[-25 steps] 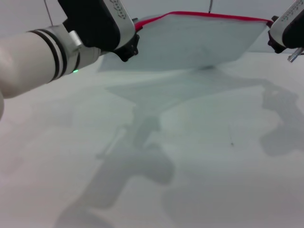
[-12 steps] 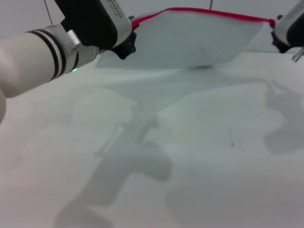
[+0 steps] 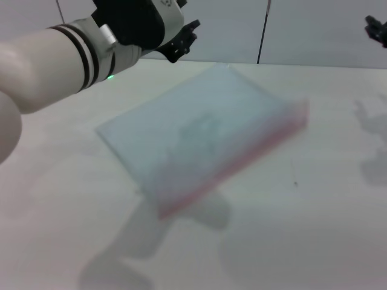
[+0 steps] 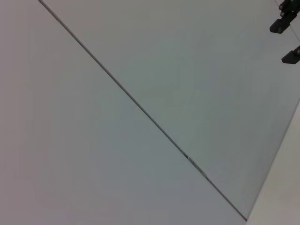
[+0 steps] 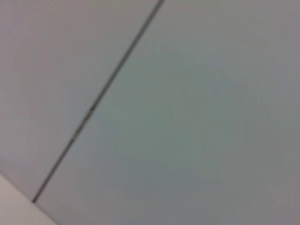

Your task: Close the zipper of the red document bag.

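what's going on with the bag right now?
Neither hand holds the red document bag. It is still coming down onto the white table, its red zipper edge toward the robot; whether it is zipped cannot be told. The left hand is raised above the table's far middle, fingers spread open. Only the tip of the right hand shows, high at the far right.

No text or label can be read anywhere.
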Controlling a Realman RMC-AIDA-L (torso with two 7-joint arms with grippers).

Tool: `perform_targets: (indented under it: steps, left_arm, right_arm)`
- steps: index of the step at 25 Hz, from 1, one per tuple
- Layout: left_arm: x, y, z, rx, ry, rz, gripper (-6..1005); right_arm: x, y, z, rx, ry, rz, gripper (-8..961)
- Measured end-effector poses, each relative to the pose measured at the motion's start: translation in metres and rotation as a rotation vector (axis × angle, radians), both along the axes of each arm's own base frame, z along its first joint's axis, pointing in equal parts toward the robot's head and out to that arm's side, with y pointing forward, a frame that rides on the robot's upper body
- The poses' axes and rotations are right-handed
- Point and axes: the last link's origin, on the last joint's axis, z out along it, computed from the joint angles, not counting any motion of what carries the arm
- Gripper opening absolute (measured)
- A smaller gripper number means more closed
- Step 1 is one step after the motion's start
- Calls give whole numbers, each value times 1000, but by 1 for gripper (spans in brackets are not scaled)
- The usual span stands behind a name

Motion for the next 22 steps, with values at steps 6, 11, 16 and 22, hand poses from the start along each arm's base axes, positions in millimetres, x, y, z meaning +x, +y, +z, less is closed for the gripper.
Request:
perform_targets:
  steps: [6,11,16,22]
  left_arm:
    - [5,2,4,30,-54,-18,294]
    - [-2,4,12,73,-145,9,570]
    - [-23,2,28,174,-362,37,813]
    - [-57,0,37,299,-621,72,850]
  right_arm:
    - [6,-1,9,42,63,-27,650]
    - [-1,-12,2,53,116,15,674]
    - [-20,-35,-21,67,240,151,678]
    - [-17,-50,-41,105,442,222,676]
